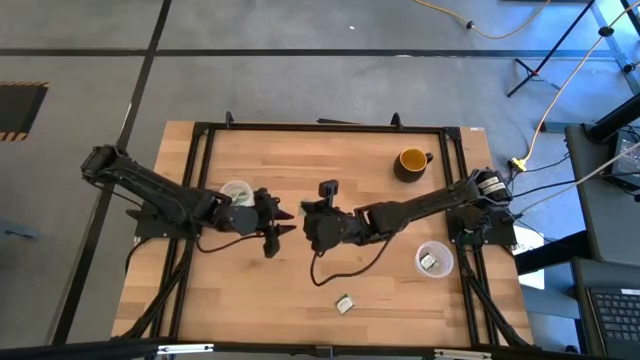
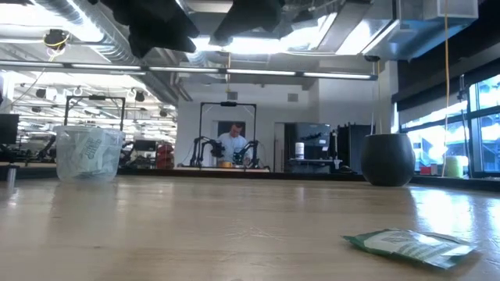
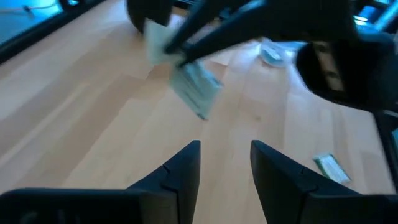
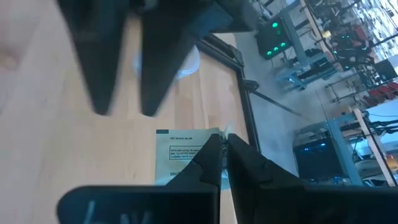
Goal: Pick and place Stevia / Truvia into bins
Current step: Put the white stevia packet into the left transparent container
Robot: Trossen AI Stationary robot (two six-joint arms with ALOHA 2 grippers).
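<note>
With some packets sitting in both clear plastic cups (image 1: 237, 190), the right gripper (image 4: 221, 152) is pinching a pale green paper packet (image 4: 180, 152) opposite the left gripper's (image 3: 225, 163) spread fingers, while another packet (image 1: 345, 303) is lying on the wooden worktop (image 1: 300, 160), well apart.

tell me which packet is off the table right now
The packet pinched in the right gripper, held up mid-table facing the open left gripper. The other loose packet lies flat near the table's front edge.
</note>
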